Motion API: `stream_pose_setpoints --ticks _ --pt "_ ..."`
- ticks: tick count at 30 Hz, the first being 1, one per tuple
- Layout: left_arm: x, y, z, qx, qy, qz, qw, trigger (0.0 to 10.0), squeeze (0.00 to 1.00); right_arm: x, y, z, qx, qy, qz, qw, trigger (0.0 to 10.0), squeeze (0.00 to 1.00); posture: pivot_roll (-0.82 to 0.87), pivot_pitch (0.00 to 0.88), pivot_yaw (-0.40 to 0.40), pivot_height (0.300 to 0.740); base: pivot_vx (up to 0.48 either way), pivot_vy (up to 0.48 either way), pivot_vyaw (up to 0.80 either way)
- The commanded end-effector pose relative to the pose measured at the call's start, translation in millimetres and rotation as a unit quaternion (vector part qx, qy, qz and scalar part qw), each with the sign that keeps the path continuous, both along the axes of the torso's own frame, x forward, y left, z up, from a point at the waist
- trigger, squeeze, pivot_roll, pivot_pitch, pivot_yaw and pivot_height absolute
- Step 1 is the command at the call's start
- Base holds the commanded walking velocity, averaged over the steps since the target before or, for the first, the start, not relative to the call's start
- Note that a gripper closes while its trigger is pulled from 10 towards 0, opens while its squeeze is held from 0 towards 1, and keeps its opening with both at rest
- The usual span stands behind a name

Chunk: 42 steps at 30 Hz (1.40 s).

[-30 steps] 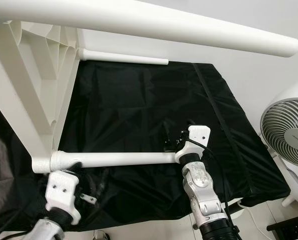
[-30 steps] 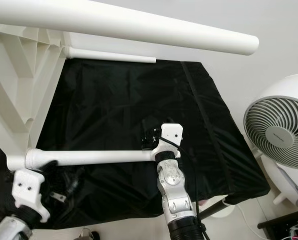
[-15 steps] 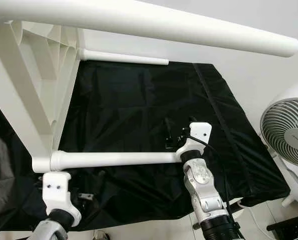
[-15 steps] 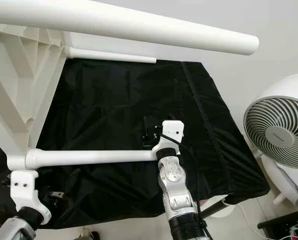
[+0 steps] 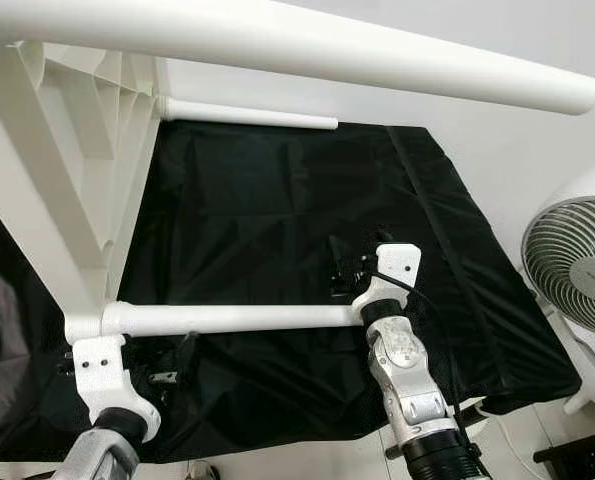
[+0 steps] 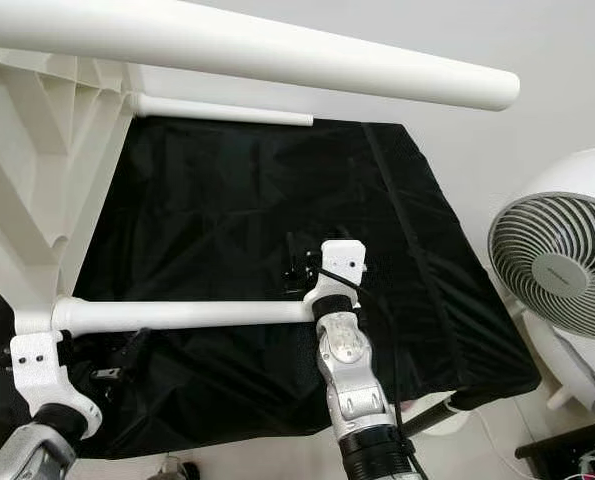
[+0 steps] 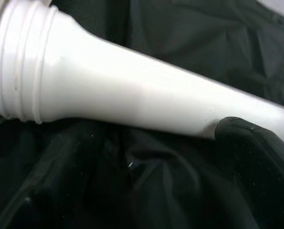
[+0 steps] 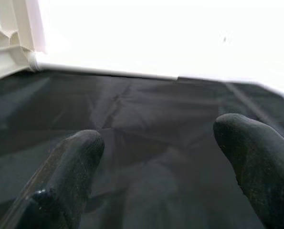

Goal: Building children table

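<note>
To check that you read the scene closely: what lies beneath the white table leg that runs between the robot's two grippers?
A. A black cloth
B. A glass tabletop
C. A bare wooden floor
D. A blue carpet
A. In the left eye view the white table leg runs across a wrinkled black cloth, from the left gripper to the right gripper; the left wrist view shows the same dark fabric under it.
</note>
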State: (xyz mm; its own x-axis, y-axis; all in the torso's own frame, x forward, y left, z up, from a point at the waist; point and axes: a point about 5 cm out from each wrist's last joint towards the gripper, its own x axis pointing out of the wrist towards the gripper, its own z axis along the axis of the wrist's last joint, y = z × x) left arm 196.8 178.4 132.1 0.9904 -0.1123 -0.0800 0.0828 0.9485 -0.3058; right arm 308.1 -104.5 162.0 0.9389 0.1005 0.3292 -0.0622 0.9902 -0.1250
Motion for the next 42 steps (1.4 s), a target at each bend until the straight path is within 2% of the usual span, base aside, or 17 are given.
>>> stream_pose_setpoints --ticks 1,7,10,15,16,19,21,22,24,31,33,34,36,37,39,40,42 --pt "-0.3 -1.3 1 -0.032 0.006 0.003 0.999 10.0 0.00 -3.6 -6.4 -2 -0.036 -0.010 -0.020 0.999 10.0 0.00 0.17 0.156 -0.064 0.740 0.000 0.000 0.00" --pt "0.8 -4.9 7 -0.077 -0.012 -0.009 0.997 10.0 0.00 -8.2 -17.3 -5 -0.066 -0.014 -0.033 0.997 10.0 0.00 0.16 0.158 -0.066 0.740 0.000 0.000 0.00" --pt "1.3 -5.8 7 -0.081 -0.011 -0.010 0.997 10.0 0.00 -9.2 -20.0 -5 -0.074 -0.017 -0.038 0.996 10.0 0.00 0.15 0.160 -0.066 0.740 0.000 0.000 0.00" --pt "8.5 -8.9 6 -0.091 -0.004 -0.006 0.996 10.0 0.00 -13.8 -24.1 2 -0.124 -0.049 -0.044 0.990 10.0 0.00 0.14 0.162 -0.059 0.740 0.000 0.000 0.00" --pt "11.2 -10.4 7 -0.103 -0.005 -0.003 0.995 10.0 0.00 -16.8 -22.3 8 -0.158 -0.077 -0.045 0.984 10.0 0.00 0.14 0.160 -0.054 0.740 0.000 0.000 0.00" --pt "12.0 -10.8 7 -0.108 -0.004 -0.002 0.994 10.0 0.00 -18.1 -21.4 10 -0.173 -0.088 -0.047 0.980 10.0 0.00 0.14 0.160 -0.054 0.740 0.000 0.000 0.00" --pt "14.1 -14.0 8 -0.115 -0.003 -0.005 0.993 10.0 0.00 -26.0 -19.0 15 -0.229 -0.123 -0.056 0.964 10.0 0.00 0.13 0.156 -0.045 0.740 0.000 0.000 0.00" --pt "14.1 -14.0 8 -0.115 -0.003 -0.005 0.993 10.0 0.00 -26.0 -19.0 15 -0.229 -0.123 -0.056 0.964 10.0 0.00 0.13 0.156 -0.045 0.740 0.000 0.000 0.00" --pt "15.5 -15.2 8 -0.117 -0.002 -0.008 0.993 10.0 0.00 -34.4 -13.0 20 -0.263 -0.148 -0.043 0.952 10.0 0.00 0.13 0.154 -0.039 0.740 0.000 0.000 0.00" --pt "17.5 -16.9 7 -0.114 0.003 -0.017 0.993 10.0 0.00 -47.8 -6.5 33 -0.293 -0.191 -0.041 0.936 10.0 0.00 0.12 0.143 -0.030 0.740 0.000 0.000 0.00" --pt "19.5 -17.6 7 -0.115 0.004 -0.021 0.993 10.0 0.00 -55.2 -8.6 45 -0.308 -0.233 -0.061 0.920 10.0 0.00 0.10 0.133 -0.016 0.740 0.000 0.000 0.00" --pt "19.5 -17.6 7 -0.115 0.004 -0.021 0.993 10.0 0.00 -55.2 -8.6 45 -0.308 -0.233 -0.061 0.920 10.0 0.00 0.10 0.133 -0.016 0.740 0.000 0.000 0.00" --pt "21.9 -18.4 7 -0.114 0.005 -0.026 0.993 10.0 0.00 -64.9 -9.7 60 -0.330 -0.289 -0.083 0.895 10.0 0.00 0.10 0.127 -0.007 0.740 0.000 0.000 0.00" --pt "23.3 -18.6 7 -0.114 0.006 -0.030 0.993 10.0 0.00 -69.0 -9.9 65 -0.331 -0.309 -0.090 0.887 10.0 0.00 0.10 0.124 0.002 0.740 0.000 0.000 0.00" --pt "24.0 -18.5 7 -0.114 0.006 -0.032 0.993 10.0 0.00 -71.5 -9.8 68 -0.332 -0.319 -0.092 0.883 10.0 0.00 0.09 0.123 0.007 0.740 0.000 0.000 0.00" --pt "26.5 -18.1 8 -0.113 0.006 -0.036 0.993 10.0 0.00 -77.8 -10.5 76 -0.339 -0.349 -0.104 0.867 10.0 0.00 0.09 0.124 0.022 0.740 0.000 0.000 0.00" --pt "27.2 -17.9 8 -0.112 0.006 -0.037 0.993 10.0 0.00 -79.4 -10.4 78 -0.342 -0.356 -0.107 0.863 10.0 0.00 0.09 0.124 0.022 0.740 0.000 0.000 0.00"
